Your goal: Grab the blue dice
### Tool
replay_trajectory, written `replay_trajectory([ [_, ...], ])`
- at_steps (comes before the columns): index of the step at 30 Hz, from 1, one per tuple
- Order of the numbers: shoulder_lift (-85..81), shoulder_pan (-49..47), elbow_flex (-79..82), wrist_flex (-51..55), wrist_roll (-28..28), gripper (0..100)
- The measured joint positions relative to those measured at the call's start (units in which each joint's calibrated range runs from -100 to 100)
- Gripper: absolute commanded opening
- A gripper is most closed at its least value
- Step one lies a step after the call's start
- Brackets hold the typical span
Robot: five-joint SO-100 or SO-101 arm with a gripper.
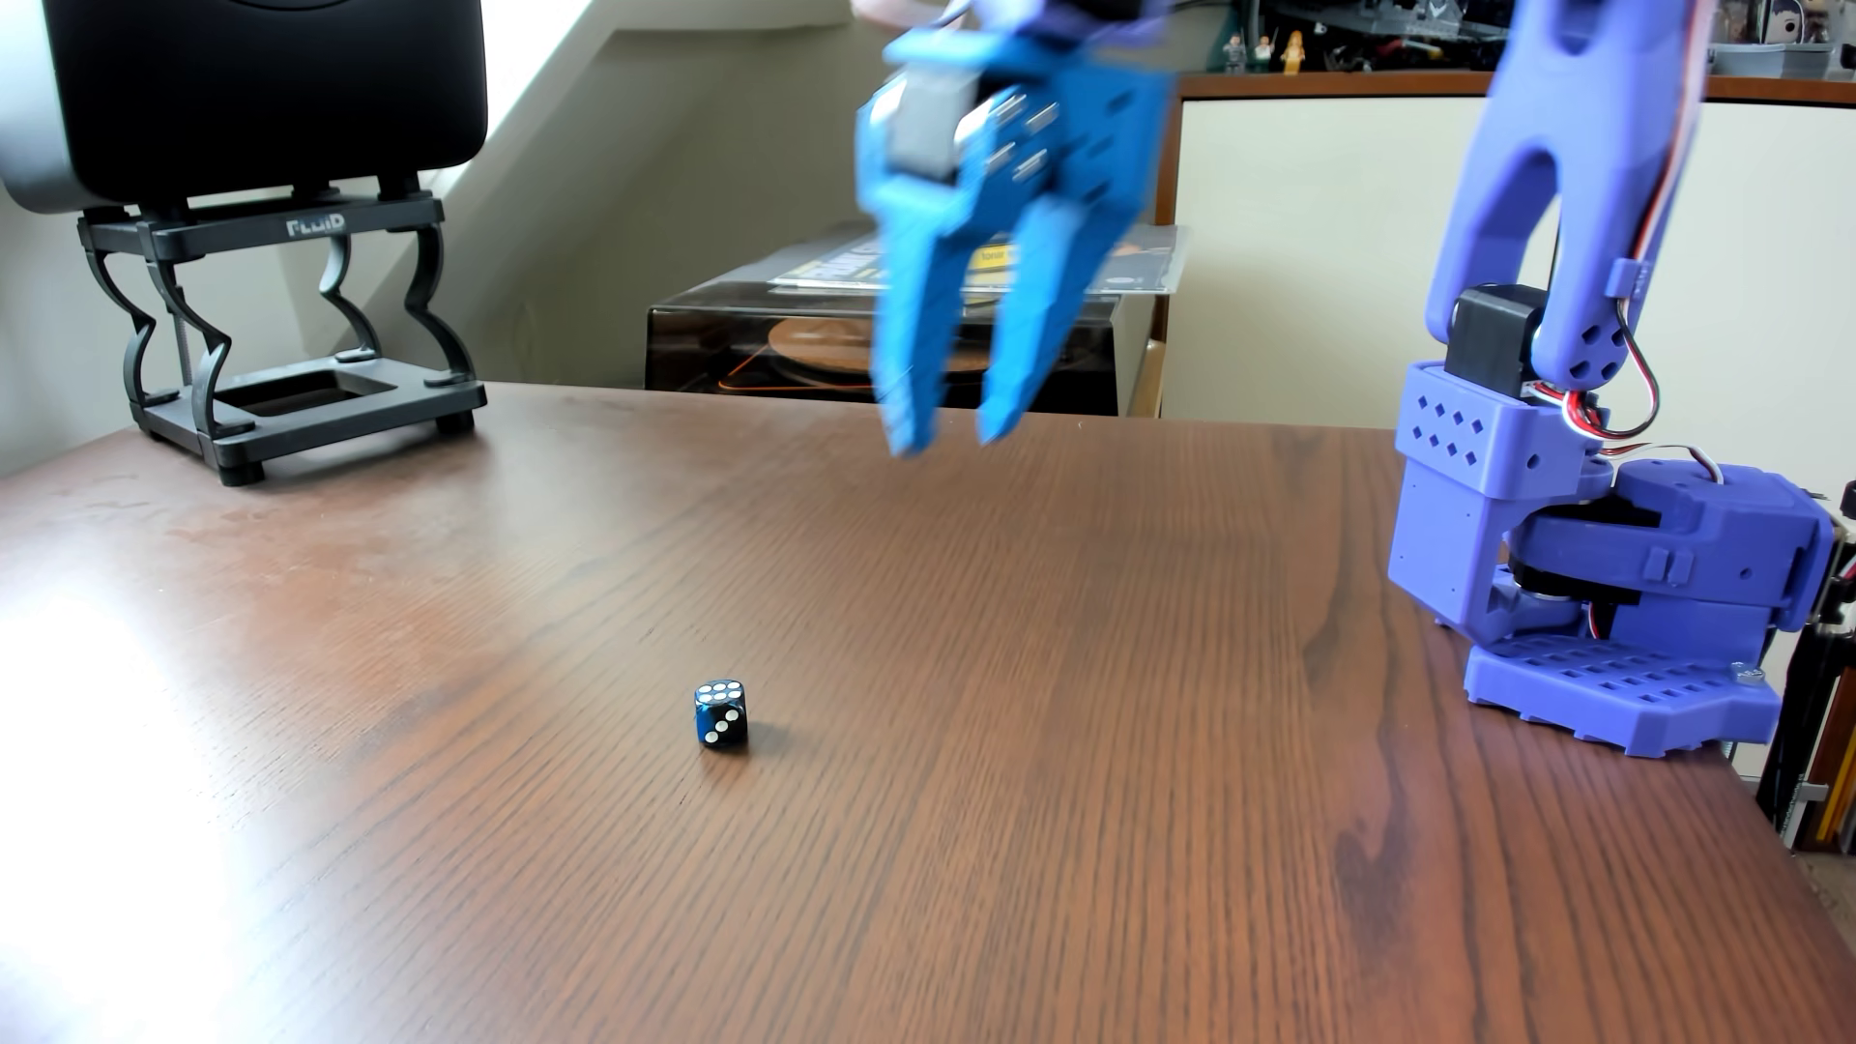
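The blue dice (721, 714), a tiny dark blue cube with white pips, rests alone on the brown wooden table (1004, 703), near the middle of the other view. My bright blue gripper (952, 440) hangs in the air well above and behind the dice, a little to its right, fingers pointing down. It is open, with a clear gap between the fingertips and nothing held. The gripper looks motion-blurred.
The arm's purple base (1607, 602) sits at the table's right edge. A black speaker on a black stand (291, 331) occupies the far left corner. Behind the table stands a dark turntable case (884, 351).
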Motion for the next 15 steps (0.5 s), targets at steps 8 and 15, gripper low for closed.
replay_trajectory([
  [8,19.73,0.57,-17.77,0.52,0.0,19],
  [15,30.77,2.76,-28.35,0.52,-0.94,29],
])
